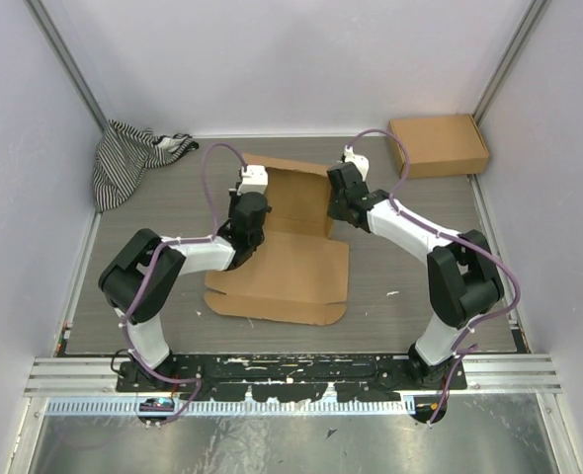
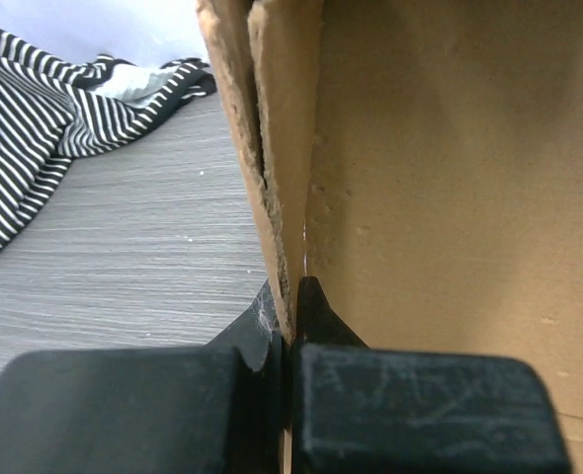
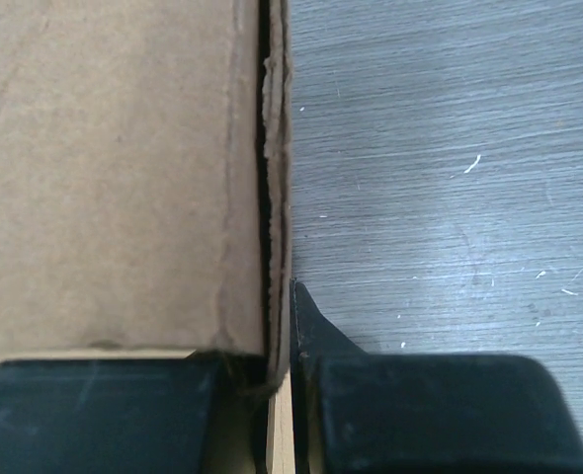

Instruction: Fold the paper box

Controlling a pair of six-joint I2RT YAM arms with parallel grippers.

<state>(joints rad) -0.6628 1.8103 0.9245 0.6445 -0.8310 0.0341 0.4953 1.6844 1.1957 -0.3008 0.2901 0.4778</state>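
The paper box [image 1: 287, 272] is a brown die-cut cardboard sheet in the middle of the table, its near part flat and its far part [image 1: 296, 197] raised upright. My left gripper [image 1: 248, 219] is shut on the box's doubled left side wall [image 2: 282, 148]. My right gripper [image 1: 339, 202] is shut on the doubled right side wall [image 3: 272, 178]. In each wrist view the cardboard edge is pinched between the black fingers [image 2: 316, 316] [image 3: 311, 321].
A ready-assembled brown cardboard box [image 1: 438, 145] sits at the far right corner. A striped black-and-white cloth [image 1: 128, 158] lies at the far left and shows in the left wrist view [image 2: 64, 118]. White walls close in the table on three sides.
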